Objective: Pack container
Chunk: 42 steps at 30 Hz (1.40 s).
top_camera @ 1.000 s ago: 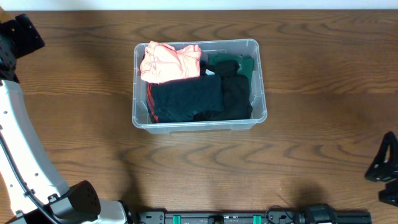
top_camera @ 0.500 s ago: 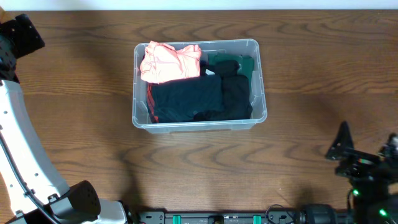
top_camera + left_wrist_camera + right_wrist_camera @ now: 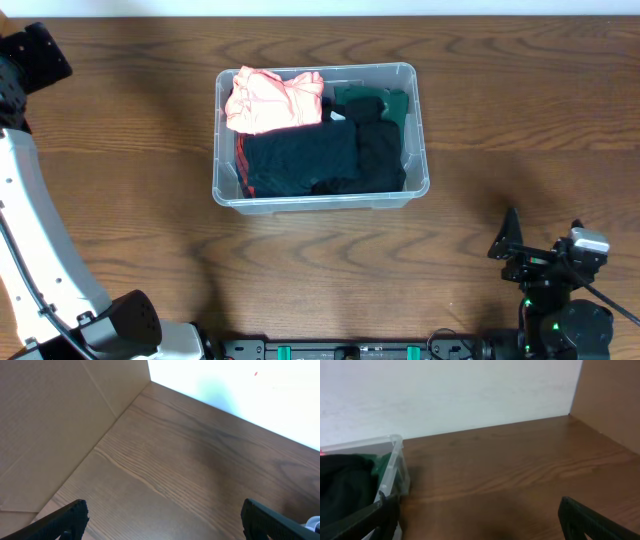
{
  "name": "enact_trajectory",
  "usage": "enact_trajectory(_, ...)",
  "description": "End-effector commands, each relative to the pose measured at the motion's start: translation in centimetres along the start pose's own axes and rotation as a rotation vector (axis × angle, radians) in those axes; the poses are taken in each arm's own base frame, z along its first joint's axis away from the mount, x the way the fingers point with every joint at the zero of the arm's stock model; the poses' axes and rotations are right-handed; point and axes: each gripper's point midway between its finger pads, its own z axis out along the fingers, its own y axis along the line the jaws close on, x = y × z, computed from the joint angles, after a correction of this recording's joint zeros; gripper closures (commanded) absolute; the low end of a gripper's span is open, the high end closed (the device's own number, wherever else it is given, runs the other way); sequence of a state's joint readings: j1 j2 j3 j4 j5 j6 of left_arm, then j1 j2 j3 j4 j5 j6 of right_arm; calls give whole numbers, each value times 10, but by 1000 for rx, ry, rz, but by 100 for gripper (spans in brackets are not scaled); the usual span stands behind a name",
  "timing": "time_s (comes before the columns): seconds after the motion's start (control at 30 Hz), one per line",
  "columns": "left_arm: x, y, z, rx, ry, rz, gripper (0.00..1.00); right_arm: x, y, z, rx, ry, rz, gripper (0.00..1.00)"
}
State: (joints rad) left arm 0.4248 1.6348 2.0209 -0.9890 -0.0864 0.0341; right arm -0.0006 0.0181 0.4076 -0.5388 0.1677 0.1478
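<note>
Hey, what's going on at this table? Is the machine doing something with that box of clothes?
Two robot arms are packing a clear container on a wooden table. It already holds a pink garment, a black garment and a green garment. Right now nothing is being handled. The left gripper is off to the left and the right gripper is near the front right. Both are clear of the container, jaws wide open and empty.

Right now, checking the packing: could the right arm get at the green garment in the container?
Probably yes. The right gripper is open, only bare table lies between it and the lidless container, and the green garment shows at its right end.
</note>
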Motion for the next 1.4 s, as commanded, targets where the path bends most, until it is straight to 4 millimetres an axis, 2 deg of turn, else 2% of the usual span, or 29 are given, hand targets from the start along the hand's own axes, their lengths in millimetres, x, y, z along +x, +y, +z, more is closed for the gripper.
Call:
enact_trajectory(0.0,3,3,5,-15,14,6,2,13,4,5,-26,23,-19,1)
enact_trajectory(0.53,3,3,5,-15,14,6,2,99,0,37,-20,166,-45,1)
enact_trajectory(0.67,3,3,5,-15,14,6,2,94,1,39,-19,141,-40,1)
enact_trajectory(1.37,3,3,5,-15,14,6,2,94,1,39,-19,143,-41,1)
